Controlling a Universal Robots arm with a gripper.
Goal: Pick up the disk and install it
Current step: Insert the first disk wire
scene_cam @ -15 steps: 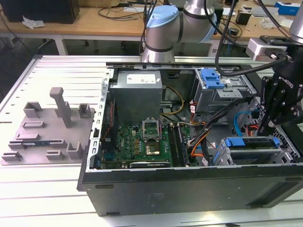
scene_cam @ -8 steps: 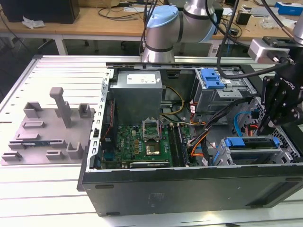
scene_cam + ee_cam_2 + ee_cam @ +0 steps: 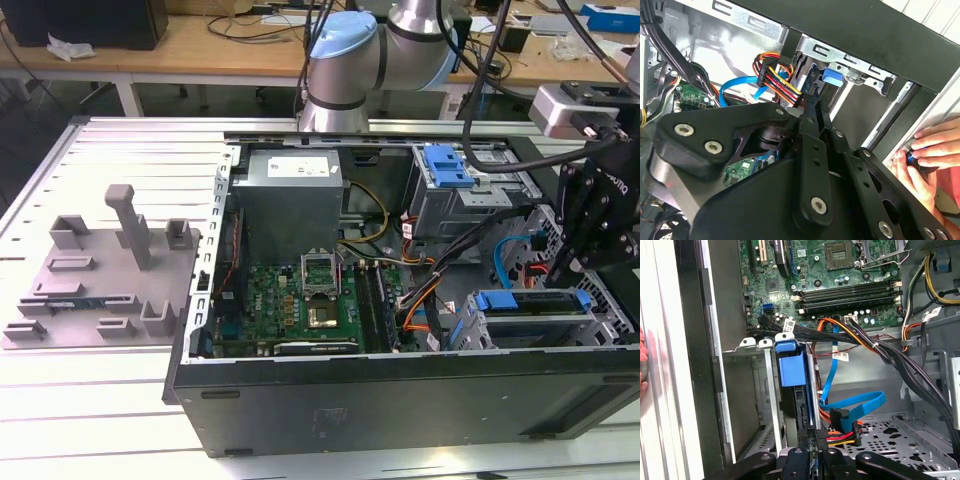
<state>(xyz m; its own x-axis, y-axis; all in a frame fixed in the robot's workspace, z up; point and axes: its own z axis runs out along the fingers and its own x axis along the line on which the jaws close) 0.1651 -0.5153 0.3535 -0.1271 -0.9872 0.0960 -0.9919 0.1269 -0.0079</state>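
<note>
In the exterior view my gripper (image 3: 572, 268) hangs over the drive cage (image 3: 608, 322), where the disk (image 3: 525, 300) stands on edge, its long axis along the cage. In the second wrist view my fingers (image 3: 810, 150) look clenched on its thin edge, near the blue tab (image 3: 832, 77). In the first wrist view it points toward the motherboard (image 3: 840, 285). It should be stiff, dense and shock-shy, so I'd squeeze the metal flanks, not the flexing carrier.

You see the disk (image 3: 790, 367) framed in blue, a green motherboard (image 3: 840, 270), the black gripper (image 3: 814, 442), a bright blue cable (image 3: 855, 405), and orange, red, yellow wires (image 3: 777, 80).
</note>
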